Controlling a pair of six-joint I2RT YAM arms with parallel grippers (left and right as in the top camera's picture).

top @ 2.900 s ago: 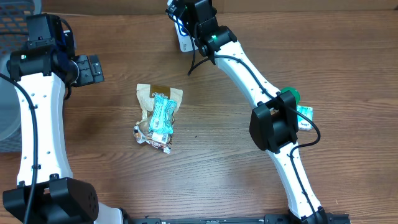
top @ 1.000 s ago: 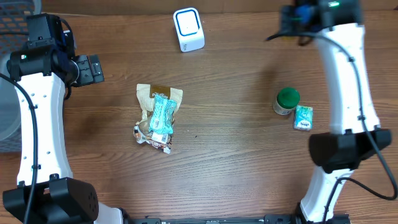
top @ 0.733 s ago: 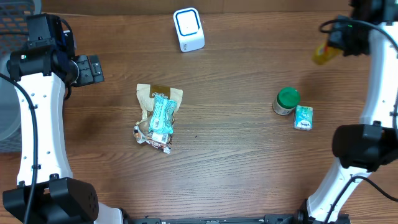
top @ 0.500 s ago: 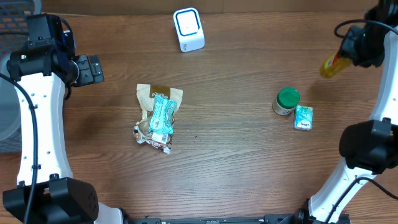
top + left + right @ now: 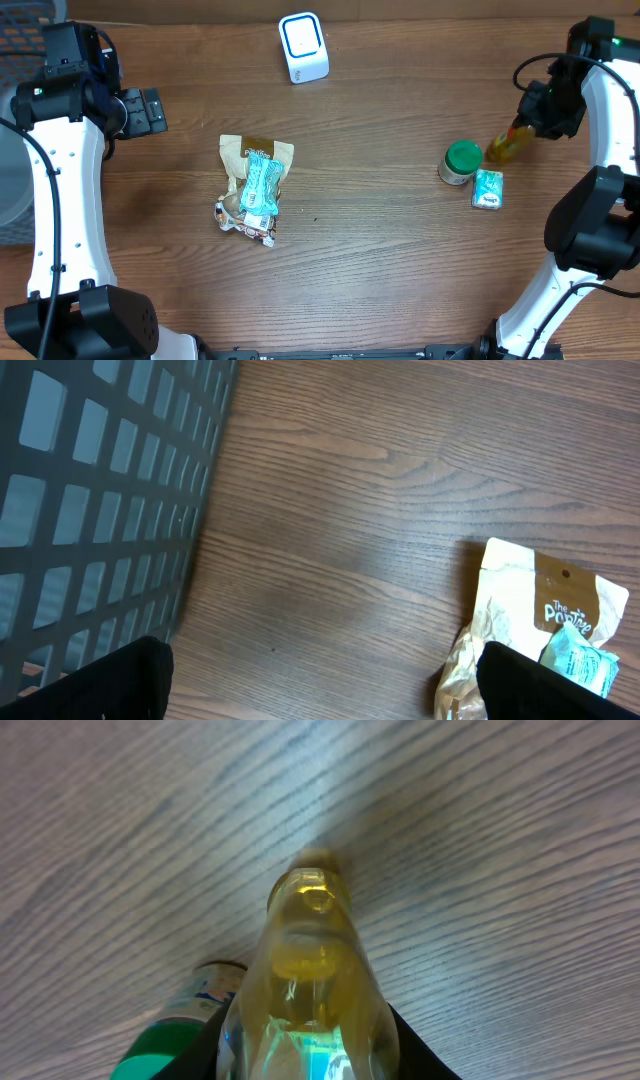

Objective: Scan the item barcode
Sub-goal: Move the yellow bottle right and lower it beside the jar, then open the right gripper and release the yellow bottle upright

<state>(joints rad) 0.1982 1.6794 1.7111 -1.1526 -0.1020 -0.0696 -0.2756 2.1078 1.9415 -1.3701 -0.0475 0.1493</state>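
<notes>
The white barcode scanner [image 5: 303, 46] with a blue ring stands at the back middle of the table. My right gripper [image 5: 527, 124] is shut on a clear bottle of yellow liquid [image 5: 508, 146], far right of the scanner. In the right wrist view the bottle [image 5: 310, 960] points base-first at the wood and fills the space between the dark fingers of the gripper [image 5: 310, 1065]. No barcode shows on it. My left gripper [image 5: 150, 110] hangs open at the left over bare wood, and in its own view the gripper [image 5: 325, 685] has nothing in it.
A green-lidded jar [image 5: 461, 161] and a teal packet [image 5: 488, 189] sit just left of and below the bottle. A pile of snack packets [image 5: 255, 190] lies left of centre, its tan bag [image 5: 540, 610] near my left fingers. A dark mesh basket [image 5: 90, 510] stands at far left.
My right arm has swung from the scanner at the back to the right edge with the yellow bottle, then brought it down beside the green-lidded jar. The left arm has not moved.
</notes>
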